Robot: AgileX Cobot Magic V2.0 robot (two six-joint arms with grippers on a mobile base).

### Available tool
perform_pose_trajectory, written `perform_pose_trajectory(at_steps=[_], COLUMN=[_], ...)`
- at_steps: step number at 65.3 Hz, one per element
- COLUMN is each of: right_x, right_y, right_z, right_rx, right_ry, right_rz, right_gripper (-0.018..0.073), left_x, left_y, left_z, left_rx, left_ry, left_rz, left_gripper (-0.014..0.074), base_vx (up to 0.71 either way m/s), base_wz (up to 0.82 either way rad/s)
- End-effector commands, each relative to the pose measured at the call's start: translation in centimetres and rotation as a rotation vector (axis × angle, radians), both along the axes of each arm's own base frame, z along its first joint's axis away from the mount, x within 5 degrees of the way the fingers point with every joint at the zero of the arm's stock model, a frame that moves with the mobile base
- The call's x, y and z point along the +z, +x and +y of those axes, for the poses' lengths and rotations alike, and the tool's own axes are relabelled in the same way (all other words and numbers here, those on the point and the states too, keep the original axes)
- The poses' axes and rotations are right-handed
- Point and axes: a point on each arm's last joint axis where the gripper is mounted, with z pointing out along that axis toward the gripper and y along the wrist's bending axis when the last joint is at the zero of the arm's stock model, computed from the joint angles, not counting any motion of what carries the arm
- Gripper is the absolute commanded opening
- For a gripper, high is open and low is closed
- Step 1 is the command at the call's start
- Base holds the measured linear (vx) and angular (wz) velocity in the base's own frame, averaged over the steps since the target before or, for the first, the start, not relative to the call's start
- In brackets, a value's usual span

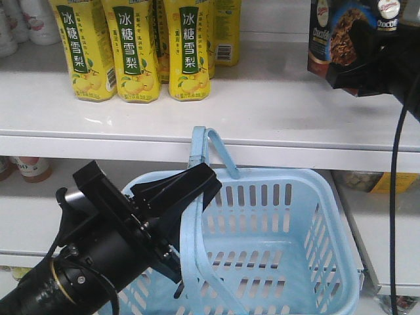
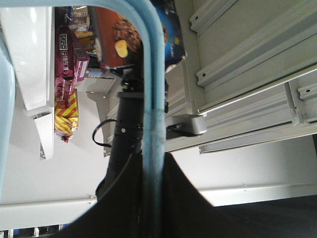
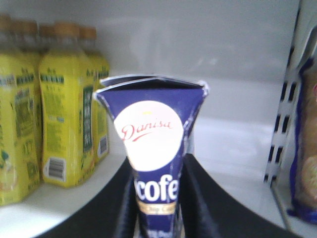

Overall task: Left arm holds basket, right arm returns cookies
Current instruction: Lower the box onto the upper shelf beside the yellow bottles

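Observation:
The light blue basket (image 1: 282,223) hangs below the white shelf's front edge. My left gripper (image 1: 193,190) is shut on one of its hoop handles (image 1: 190,256); in the left wrist view that handle (image 2: 152,124) runs straight up between the black jaws of the left gripper (image 2: 153,198). The navy cookies box (image 1: 335,46) is held up at the top right, above the shelf, by my right gripper (image 1: 367,72). In the right wrist view the cookies (image 3: 151,134) are pinched narrow between the jaws of the right gripper (image 3: 156,198). The box (image 2: 119,34) also shows in the left wrist view.
Yellow drink bottles (image 1: 134,49) stand at the shelf's (image 1: 262,105) left; they (image 3: 64,124) are left of the box in the right wrist view. A slotted upright (image 3: 282,124) and a snack bag (image 3: 307,148) are to its right. A lower shelf holds more goods.

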Motion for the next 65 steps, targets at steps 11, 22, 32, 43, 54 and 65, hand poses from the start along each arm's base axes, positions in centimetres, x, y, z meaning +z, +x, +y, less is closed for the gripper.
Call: perform_pose_trajectory(at_steps=[11, 22, 32, 43, 54, 65], right_x=[1.0, 0.1, -1.0, -1.3, -1.2, -1.1], right_y=[1.2, 2.0, 2.8, 3.0, 3.0, 3.0], right_z=[-0.2, 0.0, 0.2, 0.2, 0.2, 0.2], right_rx=[-0.042, -0.043, -0.043, -0.043, -0.044, -0.042], right_ry=[0.005, -0.005, -0.014, -0.017, -0.017, -0.019], right_rz=[-0.126, -0.098, -0.063, -0.056, -0.063, -0.063], right_gripper=[-0.0006, -0.0006, -0.0006, 0.0001, 0.0074, 0.0265], left_x=[2.7, 2.7, 2.7, 2.7, 2.7, 2.7], left_y=[-0.1, -0.1, -0.1, -0.1, -0.1, -0.1], left_z=[0.8, 0.8, 0.8, 0.8, 0.8, 0.8], left_rx=[0.034, 0.034, 0.034, 0.034, 0.034, 0.034], left_ry=[-0.166, -0.166, -0.166, -0.166, -0.166, -0.166], left_rz=[-0.113, -0.113, -0.113, -0.113, -0.113, -0.113], left_gripper=[-0.0003, -0.0003, -0.0003, -0.0003, -0.0003, -0.0003], base_vx=[0.0, 0.0, 0.0, 0.0, 0.0, 0.0], base_wz=[0.0, 0.0, 0.0, 0.0, 0.0, 0.0])
